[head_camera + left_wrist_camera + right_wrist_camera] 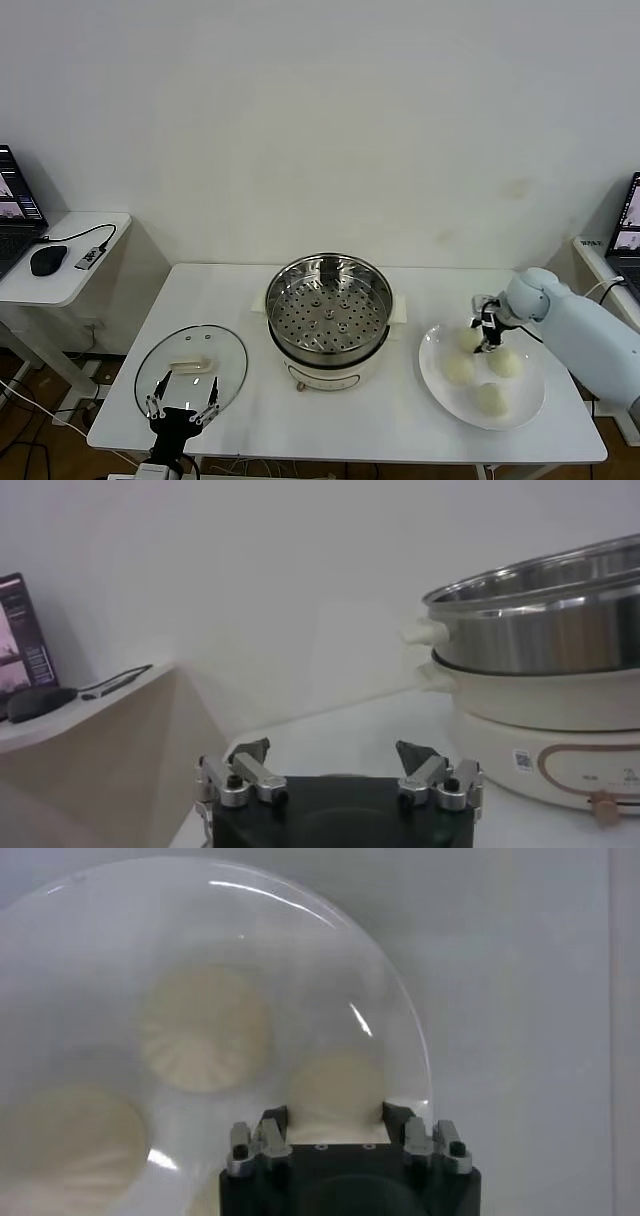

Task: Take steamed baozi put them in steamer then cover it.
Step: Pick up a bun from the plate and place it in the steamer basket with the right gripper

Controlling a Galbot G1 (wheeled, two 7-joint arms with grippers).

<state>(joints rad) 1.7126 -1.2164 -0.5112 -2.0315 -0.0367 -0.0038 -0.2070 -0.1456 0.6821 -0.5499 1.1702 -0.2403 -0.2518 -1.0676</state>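
Note:
Several cream-white baozi lie on a white plate (432,378) at the table's right. My right gripper (487,336) reaches down at the plate's far side and is shut on one baozi (335,1086), its fingers pressing both flanks. Three other baozi (205,1028) (62,1138) lie beside it. The steel steamer (328,310) stands uncovered at the table's centre, and its perforated tray holds nothing. The glass cover (190,366) lies flat at the front left. My left gripper (181,408) hovers open over the cover's near edge, with nothing between its fingers.
A side table (60,262) at the far left carries a mouse (47,260) and a laptop. Another laptop (627,232) stands at the far right. In the left wrist view the steamer (540,630) rises close beside my left gripper (335,755).

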